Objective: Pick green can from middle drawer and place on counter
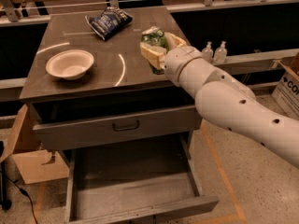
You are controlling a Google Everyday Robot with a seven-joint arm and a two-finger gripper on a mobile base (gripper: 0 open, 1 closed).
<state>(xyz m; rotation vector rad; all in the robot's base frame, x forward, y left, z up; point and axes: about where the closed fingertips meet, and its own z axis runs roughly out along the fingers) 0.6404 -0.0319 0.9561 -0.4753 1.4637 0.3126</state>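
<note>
My gripper (pixel 155 46) is shut on the green can (pixel 151 36), its pale fingers (pixel 150 55) clasping the can's sides. The can is held over the right part of the dark grey counter (pixel 70 37); I cannot tell if it touches the surface. My white arm (pixel 224 101) reaches in from the right. The middle drawer (pixel 131 185) is pulled open below the counter, and its flat grey floor holds nothing.
A white bowl (pixel 70 63) sits on the counter's left side. A dark blue snack bag (pixel 108 21) lies at the counter's back. A closed drawer front with a dark handle (pixel 125 125) is above the open drawer. Two small bottles (pixel 213 52) stand on a ledge at right. Cardboard boxes stand on the floor at left (pixel 28 160) and right (pixel 289 85).
</note>
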